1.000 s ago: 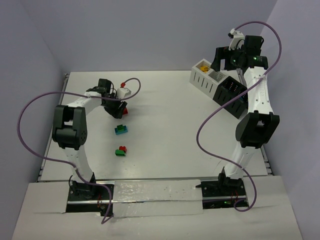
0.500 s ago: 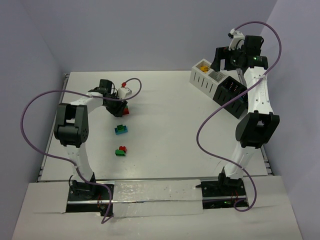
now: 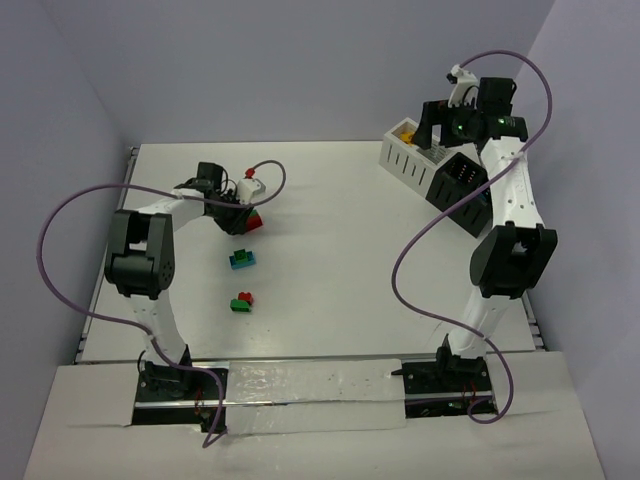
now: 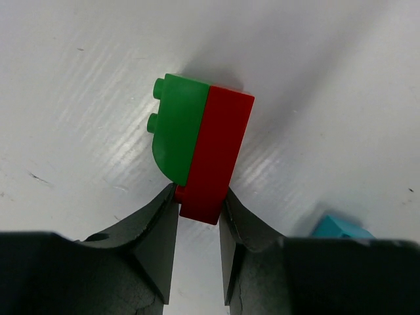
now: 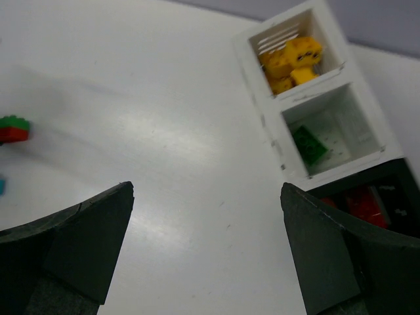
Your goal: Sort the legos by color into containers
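Note:
My left gripper (image 4: 199, 205) is shut on the red half of a stacked green-and-red lego (image 4: 203, 147) that lies on the white table (image 4: 79, 79); from above, this gripper (image 3: 246, 221) and lego (image 3: 256, 222) sit at the left of the table. A teal lego (image 4: 340, 227) peeks in beside the right finger. A teal-and-green pair (image 3: 242, 259) and a green-and-red pair (image 3: 241, 300) lie nearer the arms. My right gripper (image 5: 207, 190) hangs open and empty, high beside the containers (image 3: 440, 170). Yellow legos (image 5: 290, 58), a green one (image 5: 308, 144) and red ones (image 5: 361, 200) lie in separate bins.
The row of bins runs diagonally at the back right, white ones (image 3: 405, 158) then black ones (image 3: 466, 183). Purple cables loop from both arms. The table's left edge (image 3: 112, 270) is close to the left arm.
My left gripper has closed onto the green-and-red lego at the left of the table. The right arm's wrist has shifted slightly left and down beside the bins, jaws still wide.

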Controlling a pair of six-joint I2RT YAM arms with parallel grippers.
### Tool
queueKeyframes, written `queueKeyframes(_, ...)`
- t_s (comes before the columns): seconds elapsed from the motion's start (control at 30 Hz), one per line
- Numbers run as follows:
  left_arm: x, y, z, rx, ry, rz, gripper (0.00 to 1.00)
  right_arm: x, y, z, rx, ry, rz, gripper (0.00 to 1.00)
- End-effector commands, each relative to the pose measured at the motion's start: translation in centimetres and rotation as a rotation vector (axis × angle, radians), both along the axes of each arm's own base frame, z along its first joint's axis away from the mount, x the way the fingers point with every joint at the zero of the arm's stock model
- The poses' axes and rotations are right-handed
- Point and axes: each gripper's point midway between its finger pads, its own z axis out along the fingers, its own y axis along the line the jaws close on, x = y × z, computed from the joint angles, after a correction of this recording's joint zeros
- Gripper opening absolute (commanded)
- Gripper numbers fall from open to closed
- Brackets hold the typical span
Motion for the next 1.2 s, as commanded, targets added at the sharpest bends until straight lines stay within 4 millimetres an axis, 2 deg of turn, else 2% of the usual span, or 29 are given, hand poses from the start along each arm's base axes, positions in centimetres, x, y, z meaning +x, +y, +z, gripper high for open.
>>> queueKeyframes(0.0,1.1,-2.2,6.3,-0.113,-0.200,-0.108,0.14,-2.6,4.8,1.2,0.127,0.003,0.100,1.00)
queueKeyframes(0.03,1.0,-2.7,7.3,-0.130,-0.235,-0.132,0.12,-3.3,6.3,0.9,0.162,0.025,0.130,1.00)
queueKeyframes(0.1,0.9,-3.3,9.0,-0.147,-0.299,-0.165,0.11,-4.0,7.9,0.4,0.201,0.049,0.171,1.00)
queueKeyframes(0.17,-0.1,-5.0,11.1,-0.167,-0.401,-0.253,0.07,-5.5,11.8,0.2,0.277,0.099,0.267,1.00)
queueKeyframes(0.2,-0.3,-5.7,12.6,-0.176,-0.458,-0.283,0.06,-6.1,12.9,0.3,0.314,0.119,0.302,1.00)
queueKeyframes(0.27,-1.4,-7.4,13.7,-0.169,-0.535,-0.396,0.06,-6.8,14.8,0.5,0.359,0.146,0.351,1.00)
queueKeyframes(0.3,-1.9,-7.7,14.3,-0.164,-0.569,-0.434,0.06,-7.1,15.7,0.8,0.370,0.147,0.383,1.00)
queueKeyframes(0.4,-4.4,-11.0,15.6,-0.152,-0.689,-0.615,0.04,-8.3,19.0,1.7,0.422,0.173,0.483,1.00)
queueKeyframes(0.57,-6.6,-13.7,16.7,-0.101,-0.825,-0.798,0.04,-10.9,23.4,0.4,0.407,0.233,0.597,1.00)
queueKeyframes(0.67,-7.2,-14.7,17.2,-0.064,-0.890,-0.860,0.04,-12.7,25.1,-1.0,0.375,0.272,0.644,0.99)
queueKeyframes(0.8,-7.7,-15.4,17.6,-0.011,-0.973,-0.931,0.03,-14.5,26.3,-2.9,0.330,0.327,0.679,0.99)
queueKeyframes(1.0,-8.3,-16.0,18.4,0.020,-1.040,-0.993,0.03,-16.6,27.5,-4.7,0.260,0.363,0.752,0.98)
queueKeyframes(1.17,-8.6,-16.1,18.5,0.043,-1.074,-1.027,0.02,-17.9,27.9,-6.0,0.231,0.396,0.785,0.93)
